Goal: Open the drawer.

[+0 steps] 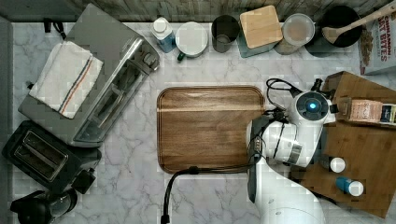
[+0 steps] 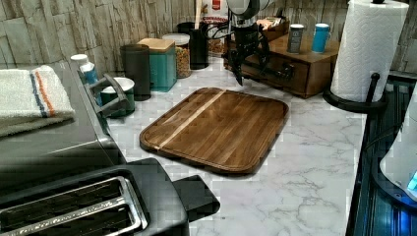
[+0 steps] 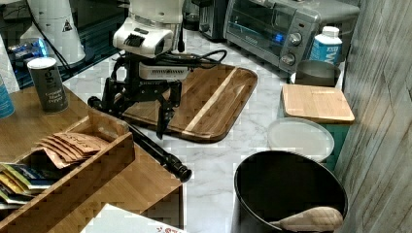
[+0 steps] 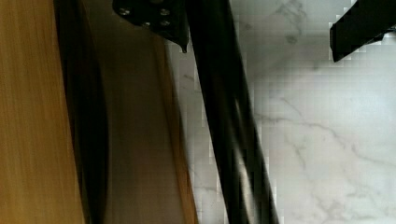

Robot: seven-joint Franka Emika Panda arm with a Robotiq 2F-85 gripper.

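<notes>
The drawer [image 2: 300, 81] is the brown front of the wooden cabinet [image 1: 369, 154], with a long black bar handle [image 3: 158, 151] [image 4: 224, 121] across it. My gripper [image 3: 136, 114] [image 2: 248, 66] [image 4: 254, 23] points down at the handle's middle and is open. In the wrist view the bar runs between the two fingertips: one fingertip [image 4: 154, 18] sits close against it on the drawer side, the other [image 4: 362, 28] stands well off over the marble. A dark gap [image 4: 86, 140] shows between the cabinet top and the drawer's wood. In the top view the arm [image 1: 308, 109] hides the handle.
A wooden cutting board [image 1: 210, 127] lies on the marble counter just beside the cabinet. Spice jars [image 2: 296, 38] and a tray of packets [image 3: 73, 145] sit on the cabinet top. A paper towel roll [image 2: 369, 49], canisters [image 1: 260, 27], a toaster oven [image 1: 100, 79] and a toaster [image 1: 39, 156] ring the counter.
</notes>
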